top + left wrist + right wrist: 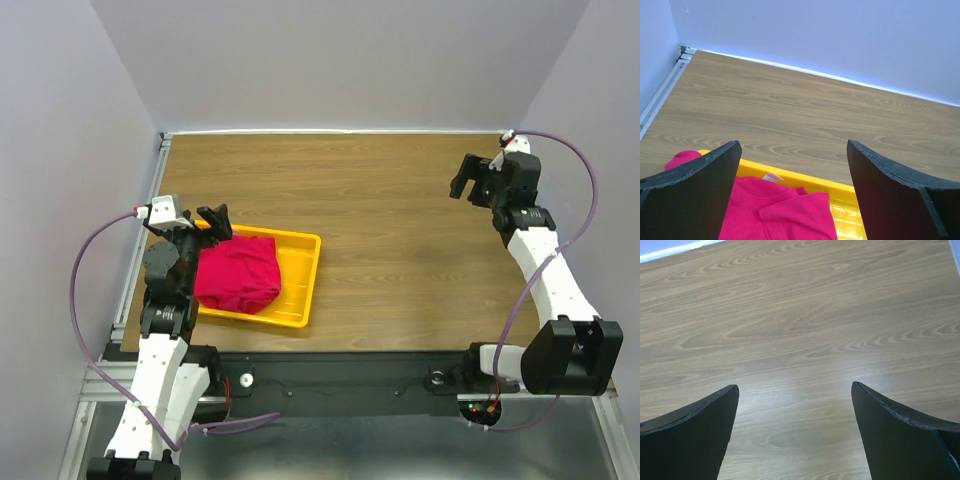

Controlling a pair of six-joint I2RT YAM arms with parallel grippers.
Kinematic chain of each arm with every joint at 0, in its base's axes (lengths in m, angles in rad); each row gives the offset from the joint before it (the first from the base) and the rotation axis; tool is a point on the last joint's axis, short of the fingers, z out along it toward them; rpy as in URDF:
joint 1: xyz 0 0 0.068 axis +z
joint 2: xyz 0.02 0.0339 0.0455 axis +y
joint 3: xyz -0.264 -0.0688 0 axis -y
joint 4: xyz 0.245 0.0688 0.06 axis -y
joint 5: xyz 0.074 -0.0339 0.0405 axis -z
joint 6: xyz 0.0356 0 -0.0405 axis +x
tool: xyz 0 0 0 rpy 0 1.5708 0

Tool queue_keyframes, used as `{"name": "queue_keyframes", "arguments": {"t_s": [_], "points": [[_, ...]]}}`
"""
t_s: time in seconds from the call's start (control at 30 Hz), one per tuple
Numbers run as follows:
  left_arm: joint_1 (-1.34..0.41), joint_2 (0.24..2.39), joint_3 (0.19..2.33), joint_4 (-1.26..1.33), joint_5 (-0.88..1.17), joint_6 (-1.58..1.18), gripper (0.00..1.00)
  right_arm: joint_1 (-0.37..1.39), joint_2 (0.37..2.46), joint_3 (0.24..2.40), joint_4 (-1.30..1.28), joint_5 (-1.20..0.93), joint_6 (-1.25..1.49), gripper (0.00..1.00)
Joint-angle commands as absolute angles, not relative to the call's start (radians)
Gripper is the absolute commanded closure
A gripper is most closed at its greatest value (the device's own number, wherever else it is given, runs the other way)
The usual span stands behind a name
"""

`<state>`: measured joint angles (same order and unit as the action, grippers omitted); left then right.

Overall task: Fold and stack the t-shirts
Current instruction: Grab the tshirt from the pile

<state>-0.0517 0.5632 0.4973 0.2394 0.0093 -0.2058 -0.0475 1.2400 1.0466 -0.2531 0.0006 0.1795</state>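
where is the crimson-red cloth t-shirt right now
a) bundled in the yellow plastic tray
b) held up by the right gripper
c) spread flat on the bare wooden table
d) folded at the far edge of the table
a, since the crimson-red cloth t-shirt lies as a loose bundle inside the yellow plastic tray near the left arm.

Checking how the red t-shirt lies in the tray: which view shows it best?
The top external view: the whole t-shirt shows, bundled in the yellow tray. The left wrist view catches only part; the right wrist shows none.
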Motion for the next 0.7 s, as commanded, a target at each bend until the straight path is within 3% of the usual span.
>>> {"name": "queue_keyframes", "arguments": {"t_s": [0.0, 0.1, 0.27, 0.67], "points": [[-0.049, 0.545, 0.523, 0.273, 0.025, -0.195, 0.02, -0.051, 1.230, 1.118, -0.198, -0.183, 0.091, 0.00], [-0.049, 0.538, 0.529, 0.252, 0.021, -0.201, 0.02, -0.035, 1.265, 1.169, -0.243, -0.550, -0.082, 0.00], [-0.049, 0.541, 0.561, 0.198, 0.009, -0.192, 0.02, 0.067, 1.377, 1.259, -0.354, -0.814, -0.221, 0.00], [-0.049, 0.477, 0.548, 0.153, -0.032, -0.218, 0.02, 0.607, 1.762, 1.521, -0.407, -0.635, -0.009, 0.00]]}}
